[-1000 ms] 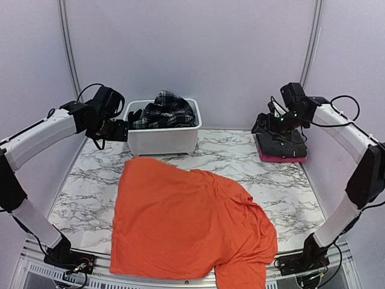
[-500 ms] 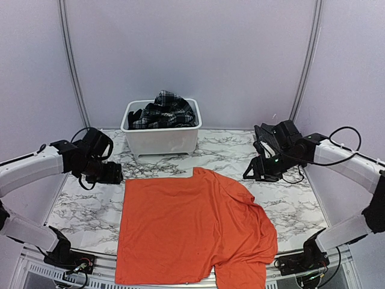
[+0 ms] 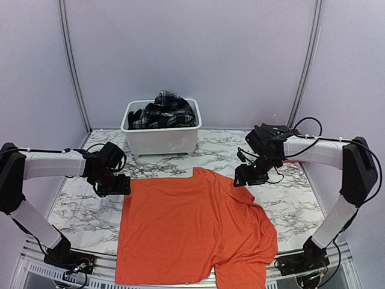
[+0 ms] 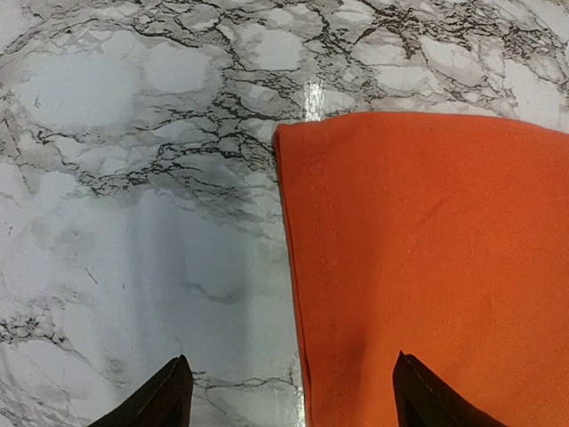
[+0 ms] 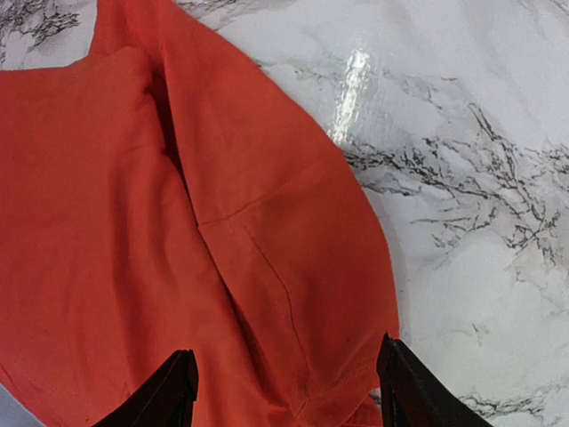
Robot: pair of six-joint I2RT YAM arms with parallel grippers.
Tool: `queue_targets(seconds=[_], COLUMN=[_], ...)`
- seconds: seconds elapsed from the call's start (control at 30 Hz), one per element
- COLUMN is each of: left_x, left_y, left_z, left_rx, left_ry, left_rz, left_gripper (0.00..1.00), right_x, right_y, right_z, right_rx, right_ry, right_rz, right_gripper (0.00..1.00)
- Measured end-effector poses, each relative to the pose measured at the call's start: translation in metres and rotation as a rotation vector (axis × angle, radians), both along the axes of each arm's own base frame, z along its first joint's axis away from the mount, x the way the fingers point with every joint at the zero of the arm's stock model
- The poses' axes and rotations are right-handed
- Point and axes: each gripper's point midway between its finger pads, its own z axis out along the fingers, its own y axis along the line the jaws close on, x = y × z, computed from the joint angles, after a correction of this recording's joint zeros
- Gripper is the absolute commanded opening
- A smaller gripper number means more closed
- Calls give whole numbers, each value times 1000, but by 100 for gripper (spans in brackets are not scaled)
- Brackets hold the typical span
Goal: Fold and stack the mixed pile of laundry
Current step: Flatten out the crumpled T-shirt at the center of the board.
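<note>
Now my left claw [image 4: 289, 411] is released. Its two fingers stand wide apart at the far left corner of the orange T-shirt [image 3: 192, 229], one above the marble table [image 3: 78, 198] and the other above the cloth. My right claw [image 5: 286, 391] is released too, with fingers spread over the sleeve at the far right side, grasping nothing. The shirt lies spread on the table, wrinkled near its right side. Behind it stands the white tub [image 3: 161, 141], with the plaid skirt [image 3: 167, 107] heaped inside.
</note>
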Motion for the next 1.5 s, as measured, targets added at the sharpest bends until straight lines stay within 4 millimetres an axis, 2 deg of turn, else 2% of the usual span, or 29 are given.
queue_targets(seconds=[0.1, 0.2, 0.4, 0.53, 0.7, 0.77, 0.83, 0.9, 0.93, 1.0, 1.17, 1.33, 1.37, 1.4, 1.43, 1.5], left_x=[9, 29, 67, 73, 71, 73, 76, 80, 82, 84, 86, 78, 76, 74, 74, 73], left_y=[-4, -10, -16, -16, -13, -14, -14, -14, -13, -11, -6, 2, 3, 3, 3, 3], left_z=[-9, -6, 3, -12, -33, -33, -34, -34, -34, -34, -33, -33, -33, -33, -33, -33], left_rx=[17, 31, 40, 55, 87, 88, 92, 94, 92, 86, 68, 69, 67, 66, 65, 66], left_ry=[18, -12, -75, -53, -11, -13, -17, -24, -28, -32, -36, -32, -30, -28, -27, -26], left_rz=[-2, -6, 12, 13, 13, 14, 23, 20, 22, 31, 29, 23, 20, 13, 6, -5], left_gripper=[81, 80, 75, 76, 70, 59, 42, 26, 18, 0, 0, 0, 0, 0, 0, 1], right_x=[13, 28, 61, 81, 88, 86, 84, 81, 80, 77, 71, 81, 83, 83, 82, 77], right_y=[1, 5, 23, 38, 45, 44, 42, 40, 39, 33, 10, -24, -29, -33, -36, -38], right_z=[-10, -19, -15, -15, -35, -45, -53, -58, -59, -61, -52, -9, -1, 4, 6, 0], right_rx=[-38, -69, -56, -37, -45, -59, -72, -82, -85, -88, -95, -85, -81, -79, -79, -88], right_ry=[-4, -13, -74, -102, -76, -55, -36, -24, -22, -14, -4, -73, -89, -94, -91, -62], right_rz=[7, 22, 68, 108, 146, 154, 165, 176, 180, 172, 132, 61, 51, 47, 47, 62], right_gripper=[65, 65, 65, 63, 53, 43, 27, 4, 0, 0, 0, 1, 7, 17, 30, 47])
